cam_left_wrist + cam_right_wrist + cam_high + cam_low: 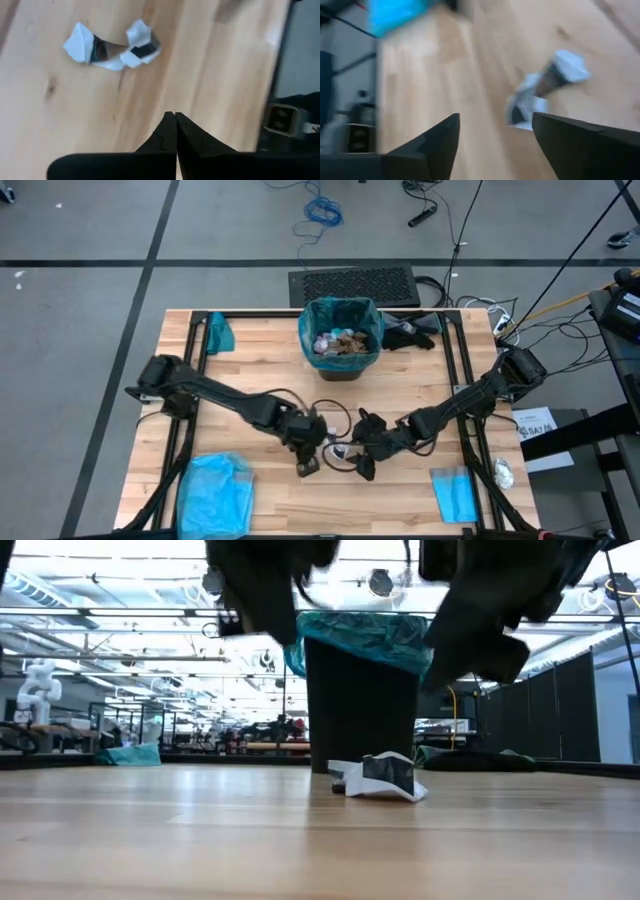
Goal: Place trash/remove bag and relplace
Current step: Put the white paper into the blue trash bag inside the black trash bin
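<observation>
Wrapper (341,451) pickup is the step in hand, as I read it: one crumpled white scrap with a dark shiny patch lies loose on the wood, between the two grippers near the table's middle. The right gripper (364,468) sits just beside it with fingers spread wide and nothing in them, and its wrist view shows the scrap ahead of the gap. Best bet is to come straight down so one finger lands either side, then squeeze gently, since the thing is light and would probably skid if nudged. The left gripper (308,465) is pinched fully shut and empty, hovering close on the other side, so the two arms are crowded and could bump.

The black bin (341,363) stands farther back, lined with the teal-green bag (341,310) and already holding mixed trash (340,342). Pale blue plastic bags (214,492) lie at the front corners, well apart from the action. Cables loop around the wrists nearby.
</observation>
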You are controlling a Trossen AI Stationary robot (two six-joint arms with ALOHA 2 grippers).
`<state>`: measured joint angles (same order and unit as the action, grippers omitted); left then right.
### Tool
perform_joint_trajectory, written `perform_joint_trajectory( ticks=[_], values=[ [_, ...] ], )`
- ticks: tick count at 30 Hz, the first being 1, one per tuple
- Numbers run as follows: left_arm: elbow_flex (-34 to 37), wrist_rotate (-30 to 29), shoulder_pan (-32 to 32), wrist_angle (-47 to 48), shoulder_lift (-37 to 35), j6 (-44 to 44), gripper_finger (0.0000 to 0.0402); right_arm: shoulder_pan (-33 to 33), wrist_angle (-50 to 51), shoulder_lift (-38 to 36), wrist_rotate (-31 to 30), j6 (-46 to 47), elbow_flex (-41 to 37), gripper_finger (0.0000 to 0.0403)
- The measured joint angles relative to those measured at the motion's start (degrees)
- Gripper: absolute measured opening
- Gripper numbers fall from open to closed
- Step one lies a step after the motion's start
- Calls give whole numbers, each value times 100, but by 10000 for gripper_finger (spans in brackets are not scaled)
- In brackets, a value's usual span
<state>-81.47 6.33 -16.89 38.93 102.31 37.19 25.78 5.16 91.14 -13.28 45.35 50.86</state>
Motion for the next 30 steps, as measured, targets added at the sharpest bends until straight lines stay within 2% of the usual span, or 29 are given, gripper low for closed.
perform_joint_trajectory(
  ticks=[5, 9, 17, 19, 21, 23, 25, 26, 30],
  values=[
    [-7, -640, -497, 83, -650, 469, 0, -189, -148, 460, 355, -89, -1, 284],
    [-7, -1152, -809, 112, -867, 769, 0, -320, -515, 984, 571, -109, -1, 294],
    [-4, -1301, -1036, 119, -772, 907, 0, -690, -1593, 1592, 623, -21, 8, 280],
    [-4, -1304, -1035, 118, -747, 903, 0, -754, -1616, 1647, 628, 158, 17, 258],
    [17, -1314, -1029, 108, -747, 901, 0, -790, -1615, 1688, 611, 319, 21, 216],
    [69, -1334, -1022, 105, -747, 888, 0, -798, -1650, 1698, 588, 426, 21, 147],
    [131, -1375, -1013, 119, -744, 795, 0, -800, -1750, 1709, 591, 444, 16, 60],
    [156, -1392, -1006, 118, -744, 711, 0, -795, -1782, 1669, 623, 448, 4, 32],
    [326, -1435, -916, 110, -745, 390, 0, -716, -1808, 1325, 623, 741, -9, 7]
  ],
)
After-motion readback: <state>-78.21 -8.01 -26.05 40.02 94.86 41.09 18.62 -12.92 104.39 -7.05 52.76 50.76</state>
